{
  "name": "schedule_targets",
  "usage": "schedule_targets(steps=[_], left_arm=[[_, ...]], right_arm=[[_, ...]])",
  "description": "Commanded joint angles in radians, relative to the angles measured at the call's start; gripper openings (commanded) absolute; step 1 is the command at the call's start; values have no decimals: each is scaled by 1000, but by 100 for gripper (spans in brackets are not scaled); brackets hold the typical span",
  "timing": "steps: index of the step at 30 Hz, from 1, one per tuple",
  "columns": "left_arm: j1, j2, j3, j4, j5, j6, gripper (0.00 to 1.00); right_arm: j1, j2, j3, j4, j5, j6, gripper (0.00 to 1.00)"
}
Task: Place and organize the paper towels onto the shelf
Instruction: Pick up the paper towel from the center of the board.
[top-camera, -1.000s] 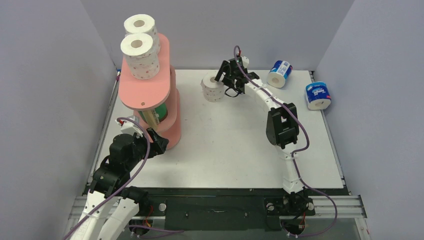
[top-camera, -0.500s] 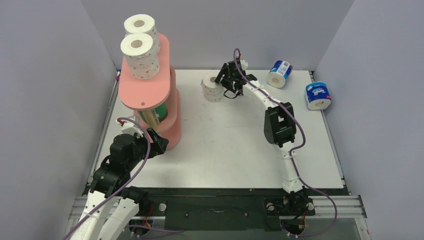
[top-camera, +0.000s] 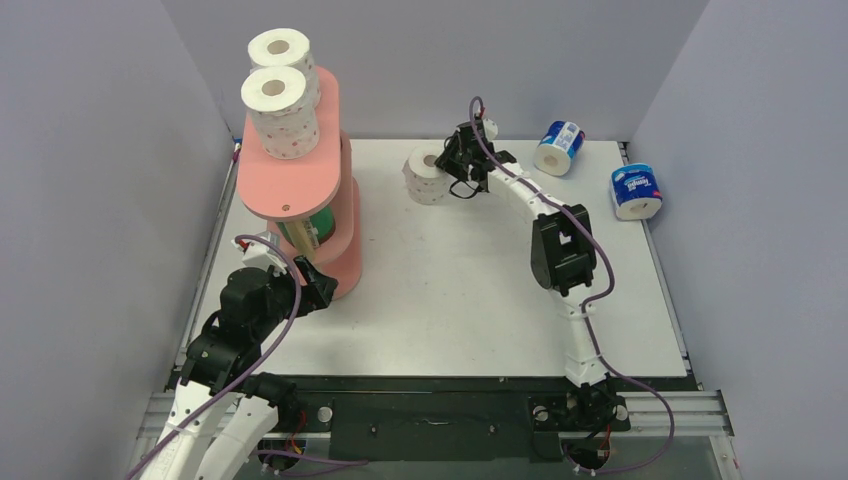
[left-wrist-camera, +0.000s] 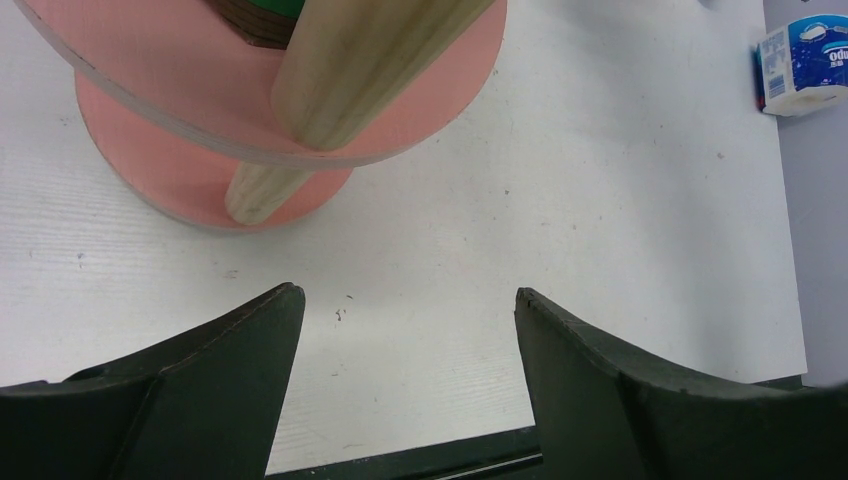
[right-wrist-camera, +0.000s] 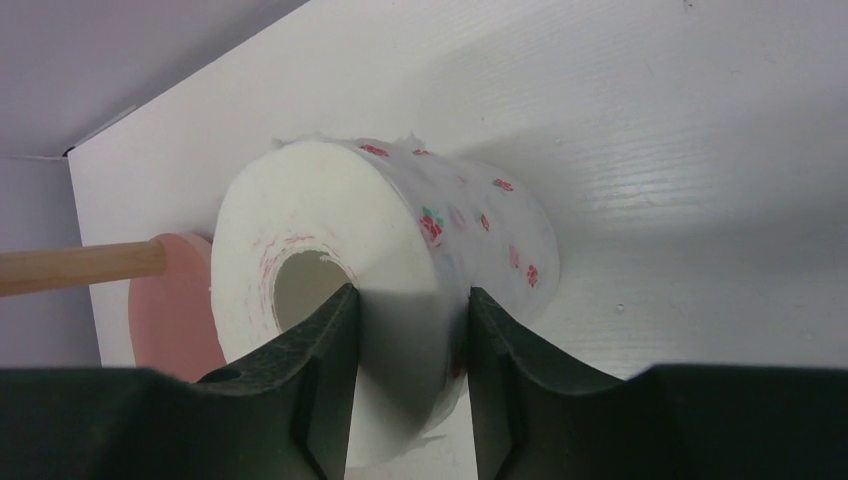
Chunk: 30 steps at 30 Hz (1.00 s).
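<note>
Gripping the wall of a red-dotted roll (right-wrist-camera: 420, 215), the right gripper (right-wrist-camera: 405, 325) has one finger inside the core and one outside, with the jaws closed on the paper. This roll stands core-up on the table (top-camera: 450, 290), well to the right of the shelf (top-camera: 285, 190); whether it has left the surface cannot be told.

Done: two dotted rolls (top-camera: 280, 110) stand on the shelf's top board, one behind the other, and a green-wrapped roll (top-camera: 312, 228) shows on the middle tier. Anything else under the top board is hidden.

Outstanding: the gripped roll and two blue-white rolls (top-camera: 558, 148), which lie farther right of the shelf.

The left gripper (left-wrist-camera: 410, 310) hangs open and empty just beside the shelf's foot.

Change noted: a second ago the right jaws stood open about the roll, and they have since closed on it. The left arm and the shelf's load are unchanged.
</note>
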Motion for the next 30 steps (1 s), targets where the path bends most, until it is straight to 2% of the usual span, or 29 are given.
schedule_targets(steps=[1, 7, 16, 21, 30], left_arm=[[-7, -11, 6, 49, -12, 0, 75], [-12, -29, 13, 37, -16, -7, 75], [-22, -48, 19, 30, -27, -14, 75], [-36, -48, 18, 30, -32, -15, 75], [-39, -49, 14, 40, -40, -23, 75]], right_arm=[[-6, -88, -62, -1, 7, -14, 24], [-3, -219, -199, 22, 4, -25, 17], [33, -595, -548, 22, 45, -100, 15], [93, -814, -735, -38, 95, -192, 15], [257, -1064, -991, -127, 61, -307, 15]])
